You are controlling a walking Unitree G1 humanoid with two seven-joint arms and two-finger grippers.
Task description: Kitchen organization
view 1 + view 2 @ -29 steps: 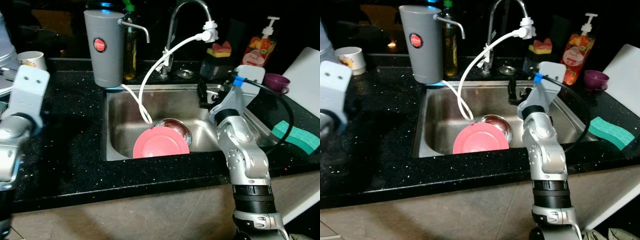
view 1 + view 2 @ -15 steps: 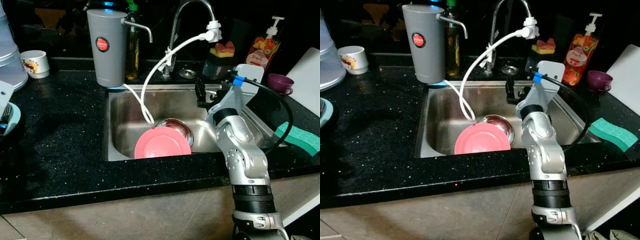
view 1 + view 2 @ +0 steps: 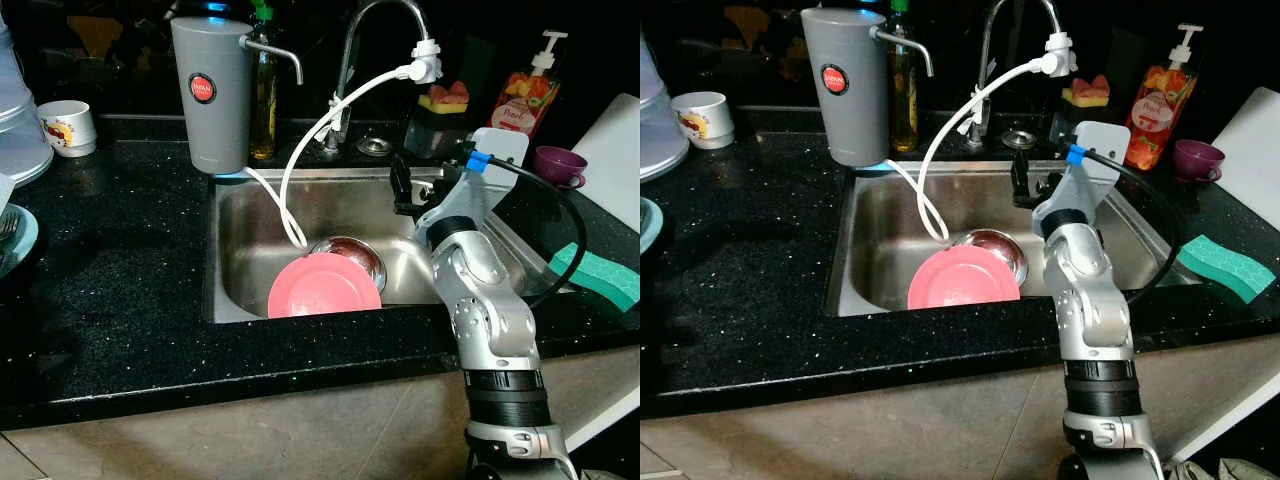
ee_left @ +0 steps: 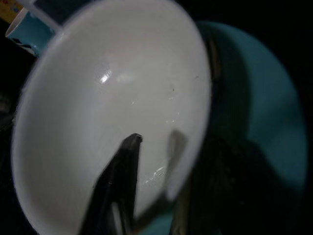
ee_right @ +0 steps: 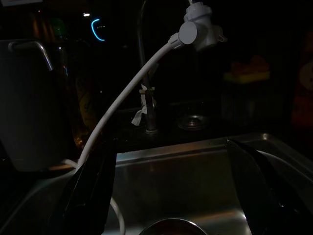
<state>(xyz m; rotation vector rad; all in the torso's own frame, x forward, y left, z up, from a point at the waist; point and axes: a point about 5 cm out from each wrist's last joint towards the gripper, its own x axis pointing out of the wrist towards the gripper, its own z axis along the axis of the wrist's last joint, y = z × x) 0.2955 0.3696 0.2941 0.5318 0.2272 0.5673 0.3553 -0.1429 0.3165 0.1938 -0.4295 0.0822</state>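
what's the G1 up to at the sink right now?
The right hand hangs open over the sink, above the back right corner, holding nothing. A pink plate leans on a steel bowl inside the sink. The left hand is at a white bowl beside a teal dish, one finger against the bowl's inside; a grip isn't clear.

The sink (image 3: 250, 215) is brushed steel, dully reflective; the steel bowl (image 3: 352, 256) at the pink plate's (image 3: 322, 286) 1 o'clock shines brighter. The plate looks matt plastic. The black counter (image 3: 120, 260) is polished, glitter-flecked stone (or something stone-like). Glossy white bowl (image 4: 107, 122).
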